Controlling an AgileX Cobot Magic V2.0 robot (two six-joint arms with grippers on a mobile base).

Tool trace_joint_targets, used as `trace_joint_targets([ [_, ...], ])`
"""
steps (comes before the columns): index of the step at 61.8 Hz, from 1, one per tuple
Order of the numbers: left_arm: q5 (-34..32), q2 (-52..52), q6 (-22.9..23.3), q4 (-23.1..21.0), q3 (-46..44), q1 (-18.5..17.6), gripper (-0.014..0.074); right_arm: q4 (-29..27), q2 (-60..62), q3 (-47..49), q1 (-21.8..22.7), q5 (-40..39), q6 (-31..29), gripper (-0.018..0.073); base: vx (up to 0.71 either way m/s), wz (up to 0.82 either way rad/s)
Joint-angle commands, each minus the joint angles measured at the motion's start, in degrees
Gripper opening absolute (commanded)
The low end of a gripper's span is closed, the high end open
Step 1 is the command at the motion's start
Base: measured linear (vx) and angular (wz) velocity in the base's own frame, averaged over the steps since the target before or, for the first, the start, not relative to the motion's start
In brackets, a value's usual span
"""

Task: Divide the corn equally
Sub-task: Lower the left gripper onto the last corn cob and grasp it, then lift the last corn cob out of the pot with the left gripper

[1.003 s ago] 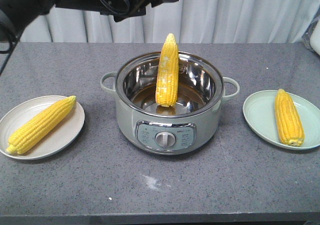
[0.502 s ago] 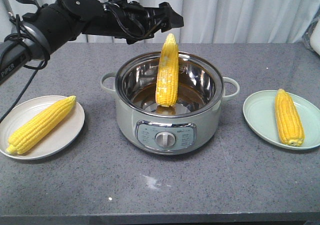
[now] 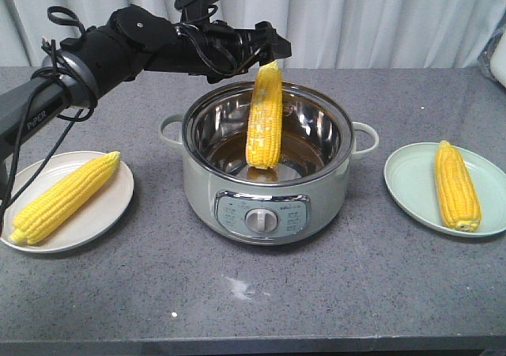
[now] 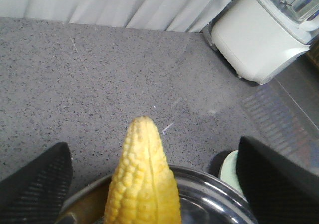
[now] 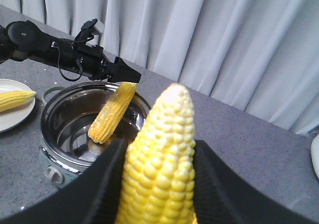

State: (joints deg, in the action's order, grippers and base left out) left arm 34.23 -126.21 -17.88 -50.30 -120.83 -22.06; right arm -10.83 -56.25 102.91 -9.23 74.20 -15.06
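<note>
One corn cob point(image 3: 263, 119) stands nearly upright in the steel-lined electric pot point(image 3: 269, 213), its tip above the rim. My left gripper point(image 3: 269, 49) hovers at that tip. In the left wrist view the gripper point(image 4: 149, 181) is open, with the corn tip point(image 4: 142, 174) between its wide-apart fingers point(image 4: 35, 184) and touching neither. Another cob point(image 3: 63, 198) lies on the left plate point(image 3: 107, 217), and a third point(image 3: 457, 186) on the pale green right plate point(image 3: 407, 186). My right gripper point(image 5: 159, 184), out of the front view, is shut on a fourth cob point(image 5: 162, 149).
The pot has side handles point(image 3: 364, 141) and a front knob point(image 3: 261, 221). A white appliance point(image 4: 259, 35) stands at the far right of the grey table by the curtain. The left arm point(image 5: 75, 57) stretches over the pot's back left rim.
The left arm has come down and forward from the top of the view, bringing its gripper to the tip of the upright cob. The cobs and plates have not moved.
</note>
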Motion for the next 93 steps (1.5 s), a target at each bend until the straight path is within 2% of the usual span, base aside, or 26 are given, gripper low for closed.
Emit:
trace_joint_targets([
  [1, -2.86, 3.71, -1.58, -2.96, -2.04, -0.82, 0.0624, -0.06, -0.09, 1.39, 0.02, -0.34, -0.04, -0.0001, 0.00, 0.00],
  [48, -4.87, 3.71, -2.76, -3.07, -1.99, -1.09, 0.0594, -0.06, -0.09, 1.39, 0.02, -0.34, -0.04, -0.0001, 0.00, 0.00],
  [69, -3.58, 2.12, -2.80, -4.70, -1.99, -1.09, 0.0594, -0.46, -0.09, 1.39, 0.05, -0.34, -0.04, -0.0001, 0.00, 0.00],
  [93, -3.01, 0.98, -2.80, -4.61, -1.99, -1.09, 0.0589, -0.49, -0.09, 1.39, 0.05, -0.34, 0.01, -0.0001, 0.00, 0.00],
])
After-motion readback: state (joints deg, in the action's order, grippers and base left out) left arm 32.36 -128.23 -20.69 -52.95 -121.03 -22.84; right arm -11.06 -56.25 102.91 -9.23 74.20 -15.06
